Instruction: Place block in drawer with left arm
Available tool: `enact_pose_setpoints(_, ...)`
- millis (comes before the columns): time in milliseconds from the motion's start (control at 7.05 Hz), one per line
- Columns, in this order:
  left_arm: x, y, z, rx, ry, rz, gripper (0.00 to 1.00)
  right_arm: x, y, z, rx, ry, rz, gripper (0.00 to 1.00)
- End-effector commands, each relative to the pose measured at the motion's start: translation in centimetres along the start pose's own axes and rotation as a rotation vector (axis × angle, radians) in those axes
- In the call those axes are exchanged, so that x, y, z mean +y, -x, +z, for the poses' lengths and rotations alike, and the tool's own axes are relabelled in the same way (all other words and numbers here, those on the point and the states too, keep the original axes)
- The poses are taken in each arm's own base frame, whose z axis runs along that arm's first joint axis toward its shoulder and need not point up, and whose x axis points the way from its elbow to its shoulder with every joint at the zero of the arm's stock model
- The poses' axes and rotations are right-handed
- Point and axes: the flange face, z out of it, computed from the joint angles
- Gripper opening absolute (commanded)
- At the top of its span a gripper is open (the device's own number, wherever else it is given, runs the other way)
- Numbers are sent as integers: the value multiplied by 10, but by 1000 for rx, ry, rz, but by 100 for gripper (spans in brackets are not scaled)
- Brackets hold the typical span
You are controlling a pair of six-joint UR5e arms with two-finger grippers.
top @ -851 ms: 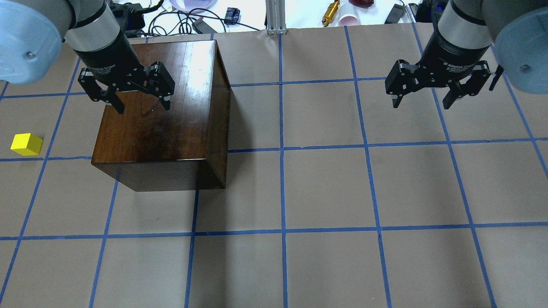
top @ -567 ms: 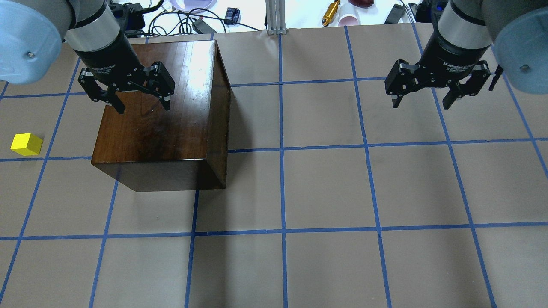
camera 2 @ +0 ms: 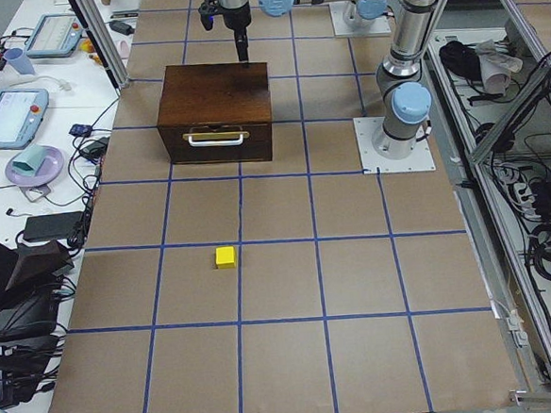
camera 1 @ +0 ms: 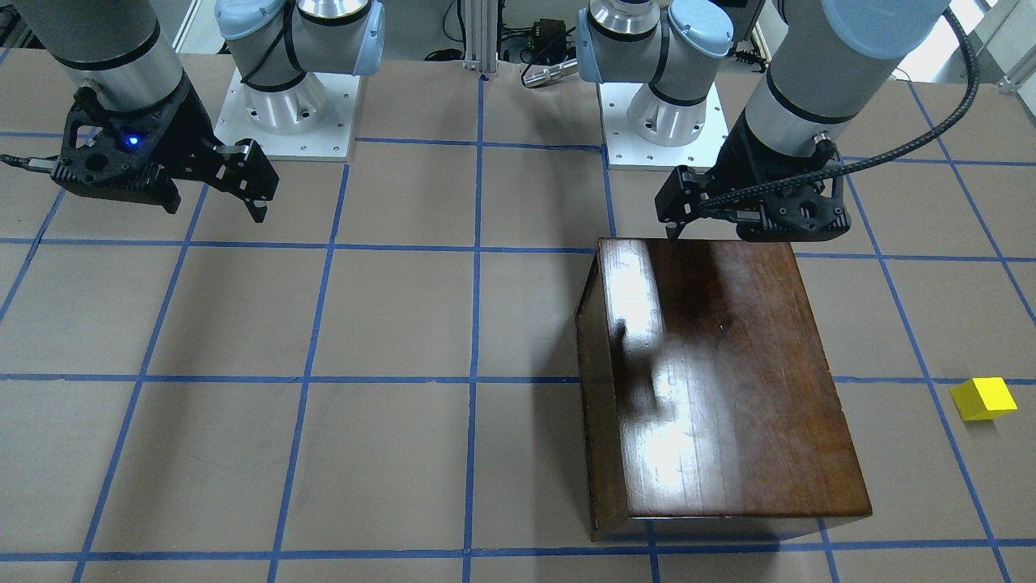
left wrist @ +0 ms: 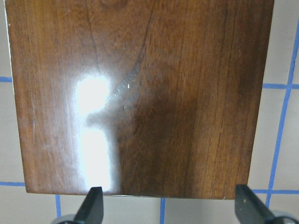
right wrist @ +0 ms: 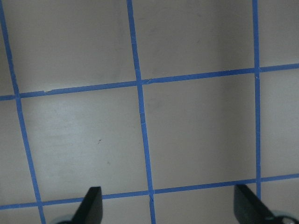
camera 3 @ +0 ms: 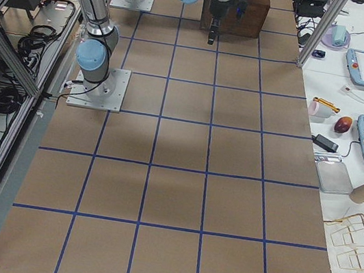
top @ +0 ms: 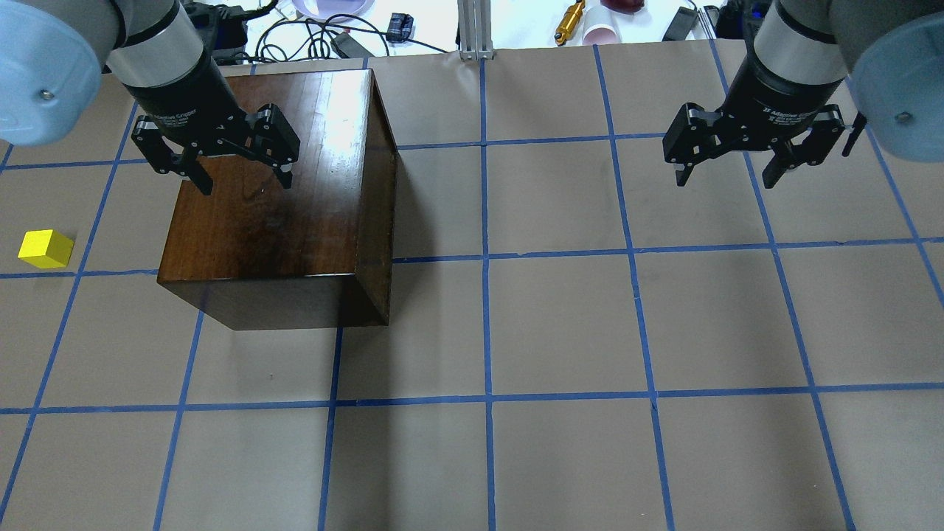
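Note:
The yellow block point(top: 46, 248) lies on the table some way in from its left edge, well left of the dark wooden box point(top: 280, 199); it also shows in the front-facing view point(camera 1: 983, 398) and the left exterior view point(camera 2: 225, 257). The drawer point(camera 2: 216, 138) is shut, its front and metal pull visible only in the left exterior view. My left gripper point(top: 245, 183) is open and empty, hovering above the box's top near its robot-side edge, as the left wrist view point(left wrist: 168, 210) shows. My right gripper point(top: 726, 179) is open and empty above bare table at the right.
Blue tape lines grid the brown table. Cables, a cup and tools lie past the far edge point(top: 346, 37), by an aluminium post point(top: 476, 29). The two arm bases point(camera 1: 283, 105) point(camera 1: 664, 113) stand at the robot's side of the table.
My left gripper has barely moved over the box. The block, the box and the right arm have not moved.

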Motion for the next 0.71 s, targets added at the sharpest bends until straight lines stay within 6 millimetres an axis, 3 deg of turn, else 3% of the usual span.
enact_pose_setpoints(0,3,-3,-3,5,-5,4,100,0,0,0,0,0,0,100)
enact_pose_setpoints(567,1,2,-3,2,-7,-8,100,0,0,0,0,0,0,100)
